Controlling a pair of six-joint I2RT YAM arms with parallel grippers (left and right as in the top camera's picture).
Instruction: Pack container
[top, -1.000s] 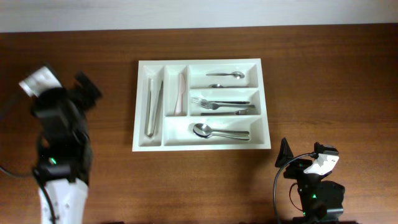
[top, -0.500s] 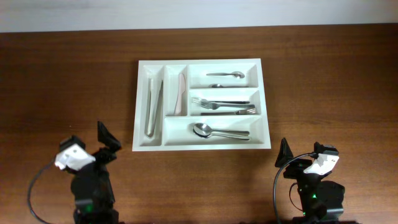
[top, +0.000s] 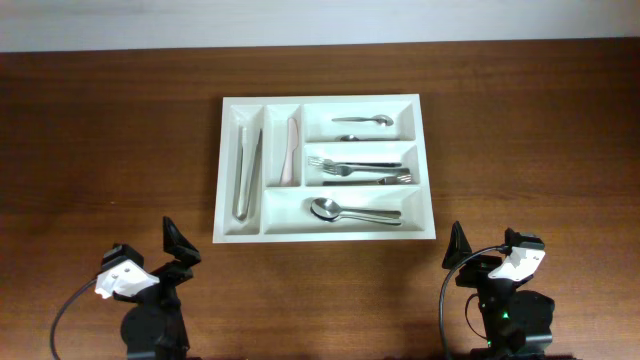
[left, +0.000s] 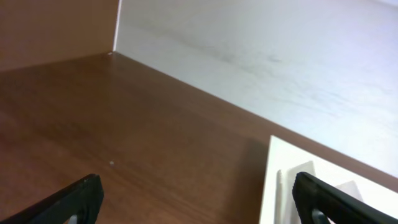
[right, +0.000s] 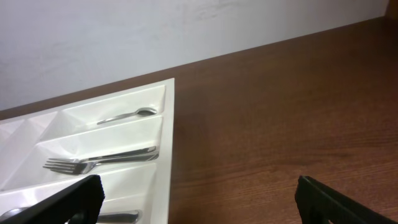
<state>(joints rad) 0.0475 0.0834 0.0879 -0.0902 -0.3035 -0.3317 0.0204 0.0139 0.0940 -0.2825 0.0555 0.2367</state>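
Pulling back is the whole of the change: a second ago the left gripper (left: 196, 196) was raised over the left part of the table (top: 520, 130), level with the container (top: 320, 99), and now it sits low at the near edge, left of the tray's near corner. That mirrors the right gripper (right: 199, 193), which has not stirred from the near right side. Both sets of jaws are spread wide with nothing between them; each wrist view shows bare wood and part of the tray beyond the gap.

The container lies flat at the middle of the table, unmoved. Every compartment holds something: tongs (top: 246, 172) in the far-left upright slot, a pale knife (top: 291, 150) in the slot beside it, two small spoons (top: 365, 121) in the top long bay, forks (top: 360, 170) in the middle one and two large spoons (top: 350, 211) in the bottom one. No loose cutlery shows on the wood around it. With both grippers withdrawn and empty, I judge the packing finished, or at least nothing left in view to pack.

The table is dark brown wood-grain, smooth and slightly glossy. Along its far edge runs a pale, faintly mottled wall (top: 320, 20); the left wrist view also catches a brown side panel (left: 56, 31) meeting that wall at the corner.
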